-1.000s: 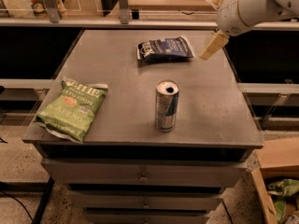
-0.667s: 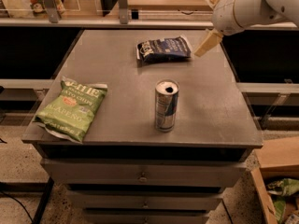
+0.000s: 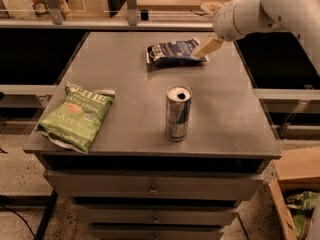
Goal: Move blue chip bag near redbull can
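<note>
The blue chip bag (image 3: 172, 52) lies flat at the far middle of the grey cabinet top (image 3: 125, 84). It is dark navy with white lettering. The redbull can (image 3: 178, 113) stands upright near the front middle, well apart from the bag. My gripper (image 3: 206, 48) hangs from the white arm (image 3: 260, 11) at the far right. Its pale tip is at the right edge of the blue chip bag, just above or touching it.
A light-green jalapeno chip bag (image 3: 78, 115) lies at the front left corner of the top. Drawers (image 3: 150, 189) sit below. A counter with rails (image 3: 100, 21) runs behind. A wooden box (image 3: 295, 184) stands on the floor at the right.
My arm and gripper have moved left and down toward the right edge of the blue chip bag. The bag, the can and the green bag have not moved.
</note>
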